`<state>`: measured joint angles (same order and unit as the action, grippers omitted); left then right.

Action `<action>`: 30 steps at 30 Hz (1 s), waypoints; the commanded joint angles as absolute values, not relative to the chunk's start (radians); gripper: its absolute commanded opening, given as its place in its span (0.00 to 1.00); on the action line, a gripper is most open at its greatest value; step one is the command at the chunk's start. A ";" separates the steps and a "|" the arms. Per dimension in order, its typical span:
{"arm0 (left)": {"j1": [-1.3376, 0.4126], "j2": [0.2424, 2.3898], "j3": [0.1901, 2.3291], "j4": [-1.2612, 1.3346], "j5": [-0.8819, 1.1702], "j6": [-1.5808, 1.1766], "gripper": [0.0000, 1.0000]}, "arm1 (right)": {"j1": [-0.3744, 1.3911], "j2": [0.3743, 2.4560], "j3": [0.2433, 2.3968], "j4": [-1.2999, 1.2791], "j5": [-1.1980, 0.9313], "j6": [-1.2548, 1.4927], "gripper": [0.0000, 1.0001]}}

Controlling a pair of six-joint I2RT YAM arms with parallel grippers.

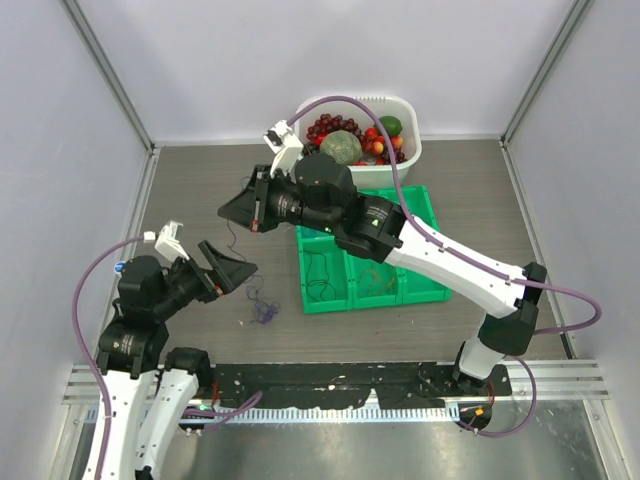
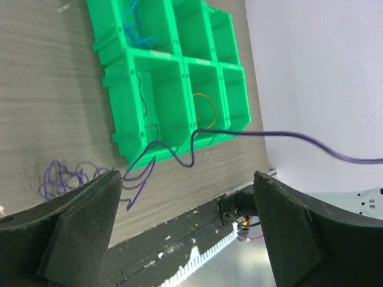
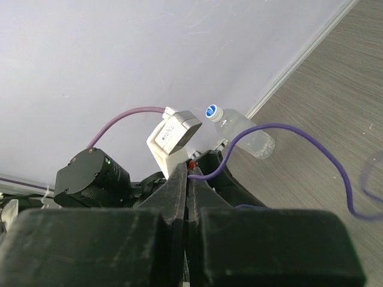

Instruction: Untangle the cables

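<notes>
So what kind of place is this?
Probably a robot test booth: plain pale walls box in a small table, two arms are bolted to a rail, and props are laid out, a green bin tray and loose purple cable.

Pale lavender walls (image 1: 300, 50) enclose a grey wood-grain tabletop (image 1: 200, 190) on three sides.

White arms (image 1: 470, 270), black joints (image 1: 325, 185) (mauve hoses (image 1: 345, 98) alongside).

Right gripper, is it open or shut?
Shut. The right gripper is clamped on the purple cable, with no gap showing.
</notes>
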<state>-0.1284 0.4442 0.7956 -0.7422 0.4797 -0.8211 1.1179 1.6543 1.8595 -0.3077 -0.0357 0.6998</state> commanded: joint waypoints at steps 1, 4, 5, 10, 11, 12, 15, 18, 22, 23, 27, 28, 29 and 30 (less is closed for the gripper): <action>-0.121 0.474 0.778 -0.539 0.488 -0.715 0.90 | 1.117 1.673 1.934 -0.244 -0.051 0.747 0.01; -0.121 0.537 0.744 -0.476 0.480 -0.750 0.78 | 1.117 1.684 1.972 -0.233 -0.058 0.768 0.01; -0.123 0.555 0.730 -0.453 0.474 -0.756 0.74 | 1.117 1.692 1.982 -0.230 -0.058 0.776 0.01; -0.126 0.555 0.644 -0.437 0.260 -0.824 0.52 | 1.115 1.736 2.171 -0.244 -0.034 0.799 0.01; -0.126 0.564 0.632 -0.448 0.236 -0.833 0.50 | 1.117 1.747 2.206 -0.251 -0.034 0.804 0.01; -0.127 0.577 0.620 -0.451 0.213 -0.851 0.47 | 1.117 1.770 2.289 -0.267 -0.037 0.808 0.01; -0.126 0.606 0.591 -0.428 0.173 -0.870 0.45 | 1.117 1.813 2.466 -0.304 -0.051 0.819 0.01; -0.126 0.606 0.578 -0.451 0.111 -0.865 0.44 | 1.117 1.815 2.575 -0.299 -0.032 0.815 0.01; -0.126 0.601 0.568 -0.508 0.058 -0.853 0.44 | 1.117 1.731 2.495 -0.275 0.033 0.761 0.01; -0.127 0.595 0.561 -0.514 0.054 -0.850 0.43 | 1.117 1.708 2.473 -0.275 0.064 0.746 0.01; -0.126 0.597 0.568 -0.541 0.043 -0.835 0.44 | 1.095 1.606 2.338 -0.293 0.149 0.664 0.01; -0.126 0.598 0.566 -0.540 0.043 -0.828 0.43 | 1.089 1.583 2.336 -0.313 0.169 0.648 0.01; -0.126 0.603 0.566 -0.541 0.038 -0.825 0.43 | 1.077 1.575 2.339 -0.322 0.175 0.641 0.01; -0.124 0.604 0.568 -0.545 0.031 -0.827 0.43 | 1.075 1.557 2.339 -0.325 0.184 0.617 0.01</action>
